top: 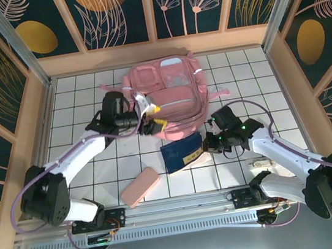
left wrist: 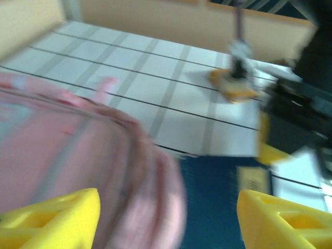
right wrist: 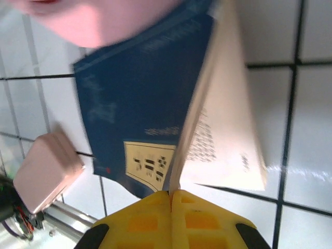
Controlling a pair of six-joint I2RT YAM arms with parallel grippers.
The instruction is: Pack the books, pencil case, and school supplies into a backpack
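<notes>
Yellow fingers of the right end effector sit closest to the lens in the right wrist view, pressed together on the near edge of the book. They pinch what looks like its cover, and a pale page fans open to the right.

Largest on the tiled surface is the backpack, lying flat at the far centre; I cannot tell whether its mouth is open. The left end effector hangs over its near left edge with fingers spread wide, holding nothing. The book lies just near of the backpack, its far corner touching or under the pink fabric. The pencil case rests to the near left, apart from the book. A clear packet lies near right, beside the right arm.

A pinch on one thin edge is the weak point. If lifted, the softcover could flop open, bend or slide out. The soft backpack may shift when pushed, and the two arms work close enough to knock together.
</notes>
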